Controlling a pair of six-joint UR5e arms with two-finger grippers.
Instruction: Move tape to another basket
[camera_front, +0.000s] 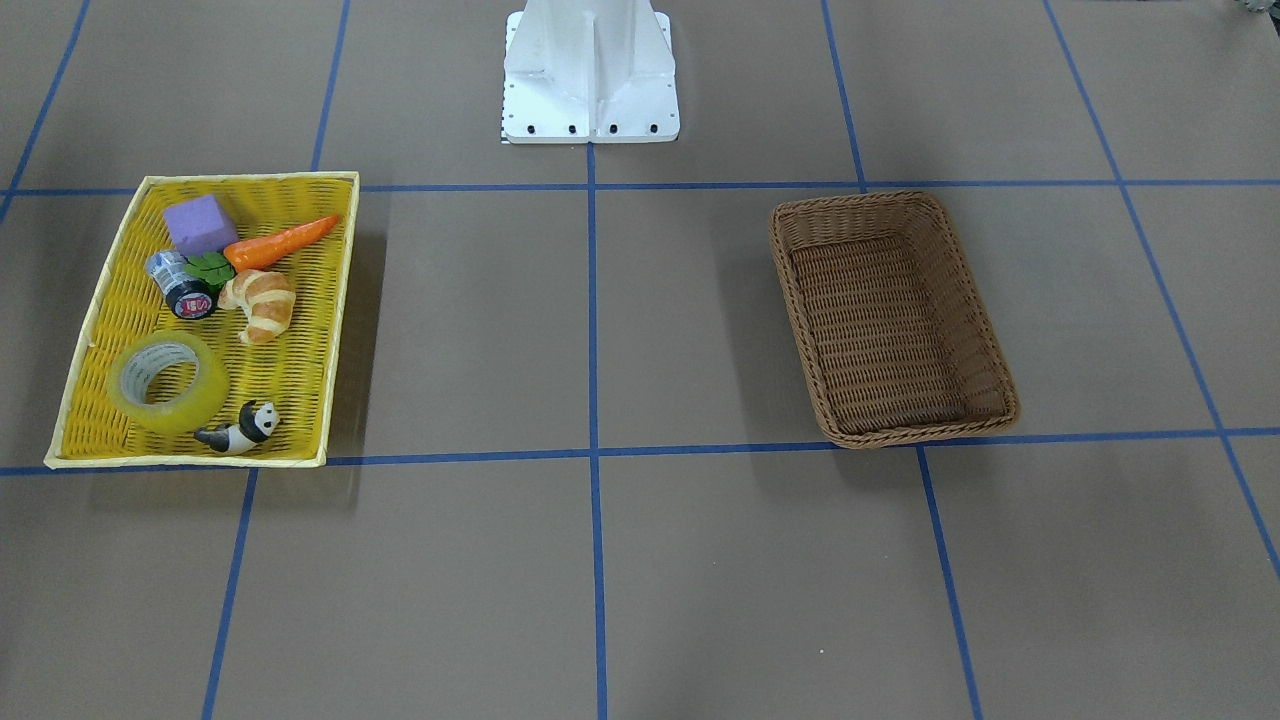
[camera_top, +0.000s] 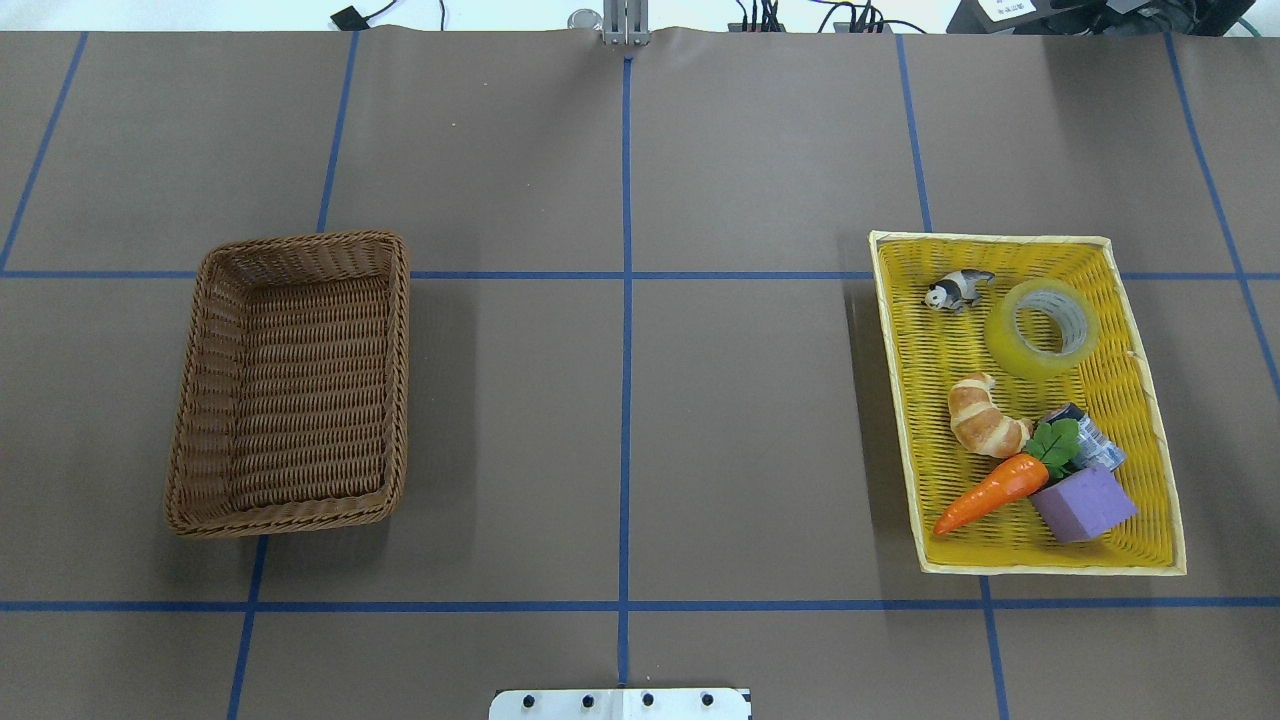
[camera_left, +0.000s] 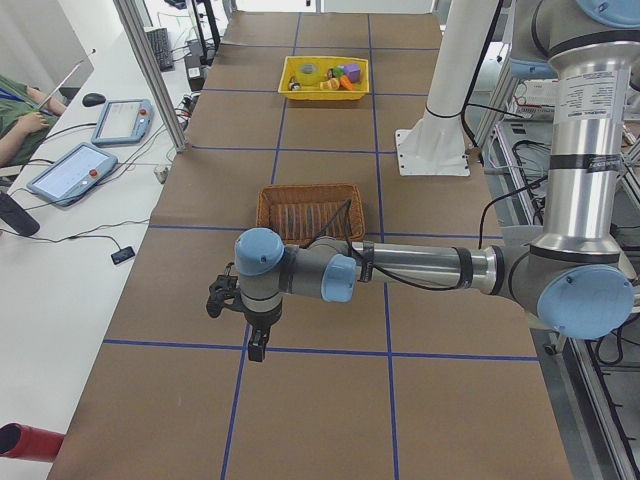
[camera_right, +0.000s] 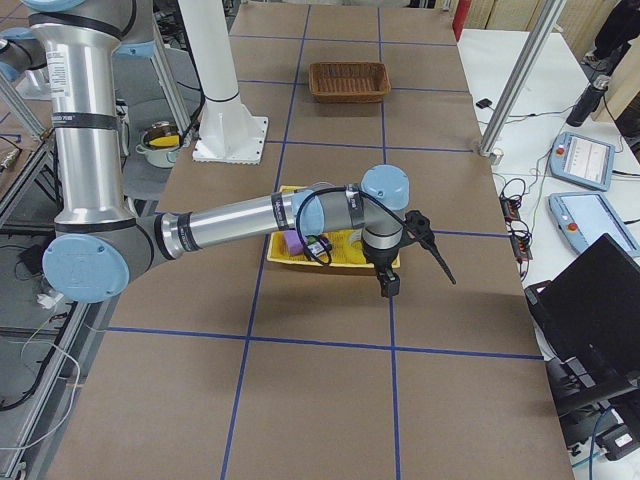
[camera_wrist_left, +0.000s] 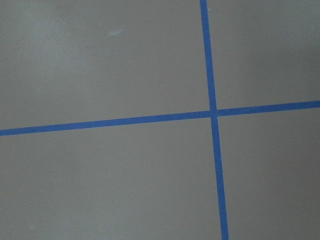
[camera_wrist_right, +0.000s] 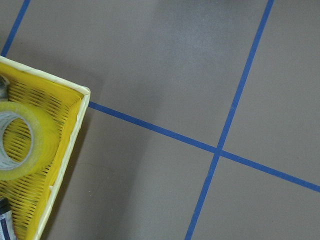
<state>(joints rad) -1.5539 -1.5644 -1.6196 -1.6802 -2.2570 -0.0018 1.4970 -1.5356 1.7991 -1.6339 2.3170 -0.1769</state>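
Heads up: tape (camera_top: 1042, 328) lies hole-up in yellow tray (camera_top: 990, 238), panda (camera_top: 957, 290) just beside; basket (camera_top: 400, 300) well apart across the counter (camera_top: 700, 450). Can't tell if right pincer (camera_right: 389, 290) or left pincer (camera_left: 256, 350) is apart. Your risk: clipping panda or tray wall on the grab.

Overhead cam sits behind the robot base (camera_top: 620, 703), looking forward and down, yellow tray (camera_top: 1050, 568) on its right; front cam faces it from across the table (camera_wrist_left: 100, 60), steep down, tray on its left. Left side cam looks along the table from the end far from the tray, basket (camera_left: 300, 215) nearer; right side cam from the tray's end, both high, wide. Left wrist cam close over bare table off the tray, right wrist cam close over a tray corner; all four fixed views share the tray.
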